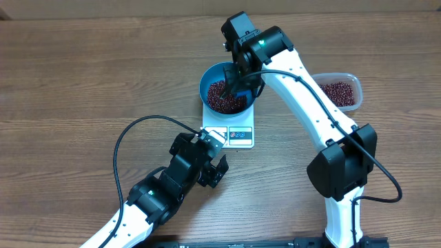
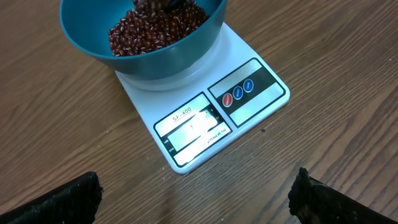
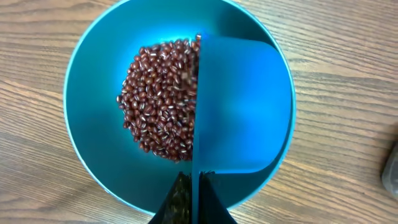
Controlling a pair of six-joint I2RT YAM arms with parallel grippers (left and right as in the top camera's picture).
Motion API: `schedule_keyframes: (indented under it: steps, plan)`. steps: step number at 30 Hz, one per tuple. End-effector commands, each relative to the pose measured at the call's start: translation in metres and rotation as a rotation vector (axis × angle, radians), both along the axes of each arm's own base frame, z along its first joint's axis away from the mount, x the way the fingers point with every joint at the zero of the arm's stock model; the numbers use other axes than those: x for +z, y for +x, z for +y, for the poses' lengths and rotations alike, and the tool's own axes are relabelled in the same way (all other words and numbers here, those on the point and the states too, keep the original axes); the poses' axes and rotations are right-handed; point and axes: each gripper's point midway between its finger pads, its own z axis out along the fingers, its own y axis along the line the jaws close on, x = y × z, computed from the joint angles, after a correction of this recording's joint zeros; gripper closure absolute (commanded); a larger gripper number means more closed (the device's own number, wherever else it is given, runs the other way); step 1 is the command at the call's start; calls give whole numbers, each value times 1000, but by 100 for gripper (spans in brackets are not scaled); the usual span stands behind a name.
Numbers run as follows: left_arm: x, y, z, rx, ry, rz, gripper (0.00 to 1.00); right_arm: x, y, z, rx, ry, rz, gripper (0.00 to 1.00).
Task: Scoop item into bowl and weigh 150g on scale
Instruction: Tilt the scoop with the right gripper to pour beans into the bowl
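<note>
So my right hand (image 3: 196,202) is pressed together on the handle of the little blue scoop (image 3: 242,106), pinching it over the right half of the teal bowl (image 1: 208,74). The scoop is tipped on its side, and I can't tell if its edge is touching the beans (image 3: 158,102) or sitting just above them. The beans are heaped in the bottom of the bowl, a bit left of centre, and the bowl sits on the white scale (image 2: 211,118). The display is too washed out to read. My left hand (image 1: 215,157) is spread wide with nothing in it, just beside the button end of the scale. The clear tub (image 1: 353,81) with more beans is off to the right on the wooden surface (image 1: 83,76).
</note>
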Motion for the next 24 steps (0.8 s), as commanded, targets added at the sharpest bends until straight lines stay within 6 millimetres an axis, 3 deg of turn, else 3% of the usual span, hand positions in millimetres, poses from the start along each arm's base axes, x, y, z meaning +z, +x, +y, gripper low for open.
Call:
schedule_keyframes:
  steps: [1, 24]
  plan:
    - [0, 1, 3, 5, 11, -11, 0, 38, 4, -4, -13, 13, -99, 96]
    - [0, 1, 3, 5, 11, -11, 0, 37, 1, -7, -13, -2, -84, 96]
